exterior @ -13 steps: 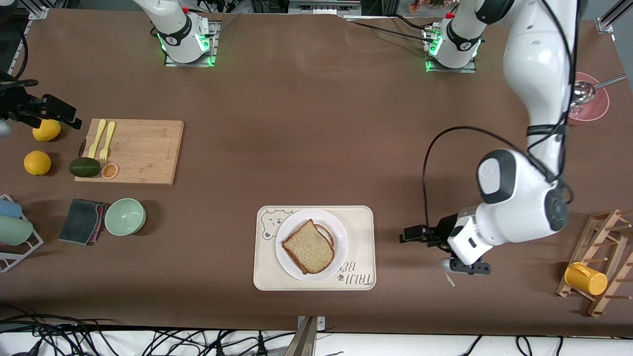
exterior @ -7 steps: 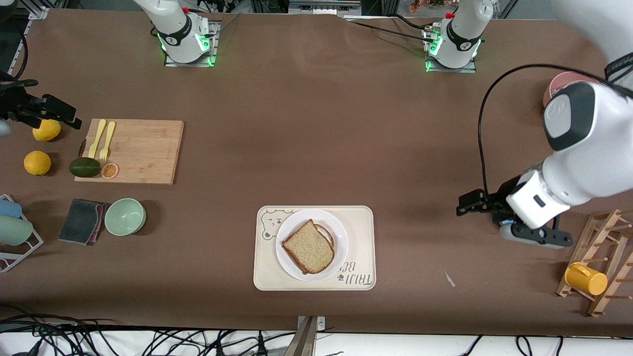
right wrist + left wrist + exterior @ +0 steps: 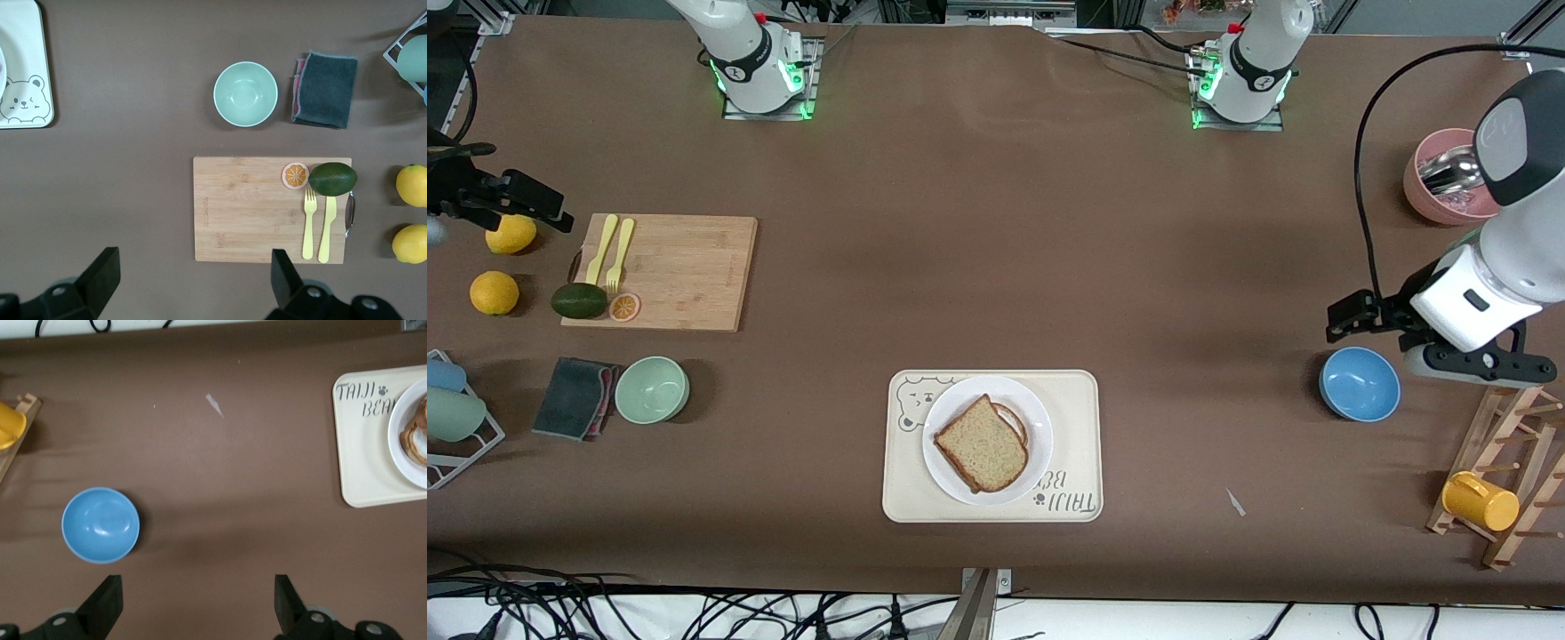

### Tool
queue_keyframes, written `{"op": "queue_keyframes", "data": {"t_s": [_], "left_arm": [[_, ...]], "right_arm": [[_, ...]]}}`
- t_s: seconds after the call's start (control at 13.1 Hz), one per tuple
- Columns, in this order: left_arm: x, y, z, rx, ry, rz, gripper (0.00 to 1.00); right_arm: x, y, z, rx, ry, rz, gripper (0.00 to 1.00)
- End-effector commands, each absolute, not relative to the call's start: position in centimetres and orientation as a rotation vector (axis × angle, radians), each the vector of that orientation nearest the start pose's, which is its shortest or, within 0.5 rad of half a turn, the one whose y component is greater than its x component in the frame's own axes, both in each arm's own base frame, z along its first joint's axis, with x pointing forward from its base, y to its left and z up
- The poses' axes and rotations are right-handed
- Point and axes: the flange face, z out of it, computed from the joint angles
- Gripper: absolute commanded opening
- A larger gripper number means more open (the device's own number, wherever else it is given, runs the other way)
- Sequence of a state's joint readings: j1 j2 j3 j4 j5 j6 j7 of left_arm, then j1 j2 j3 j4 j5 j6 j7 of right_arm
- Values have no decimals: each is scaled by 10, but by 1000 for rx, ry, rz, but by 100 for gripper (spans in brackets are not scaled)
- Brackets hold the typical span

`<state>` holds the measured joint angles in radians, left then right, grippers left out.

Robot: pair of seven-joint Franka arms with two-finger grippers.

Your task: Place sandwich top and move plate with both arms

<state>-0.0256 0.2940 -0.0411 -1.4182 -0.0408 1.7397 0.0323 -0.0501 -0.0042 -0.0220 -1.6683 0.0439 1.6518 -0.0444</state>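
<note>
Both tools, left tool (image 3: 1463, 360) and right tool (image 3: 436, 227), hang open and empty; the glossy plate (image 3: 1029, 404) looks slippery, best pinched at opposite rims, soft sandwich top (image 3: 980, 444) riding loose

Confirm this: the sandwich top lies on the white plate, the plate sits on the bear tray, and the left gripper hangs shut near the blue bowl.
Not quite: the left gripper is open, as the left wrist view shows. The sandwich top does lie on the white plate, on the bear tray, well left of the blue bowl in the front view.
</note>
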Motion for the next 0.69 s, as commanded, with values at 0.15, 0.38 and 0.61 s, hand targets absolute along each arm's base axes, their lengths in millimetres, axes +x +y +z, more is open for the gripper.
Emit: {"op": "queue_keyframes", "data": {"t_s": [0.15,0.38,0.61], "left_arm": [[613,-33,576,-3157,165,7,100],[600,-34,574,-3154,151,131,99],[587,-32,574,-3151,167,247,99]], "right_arm": [[559,-35,592,-3090,65,8,100],[559,-35,592,-3090,65,5,100],[559,-35,592,-3089,66,5,100]]}}
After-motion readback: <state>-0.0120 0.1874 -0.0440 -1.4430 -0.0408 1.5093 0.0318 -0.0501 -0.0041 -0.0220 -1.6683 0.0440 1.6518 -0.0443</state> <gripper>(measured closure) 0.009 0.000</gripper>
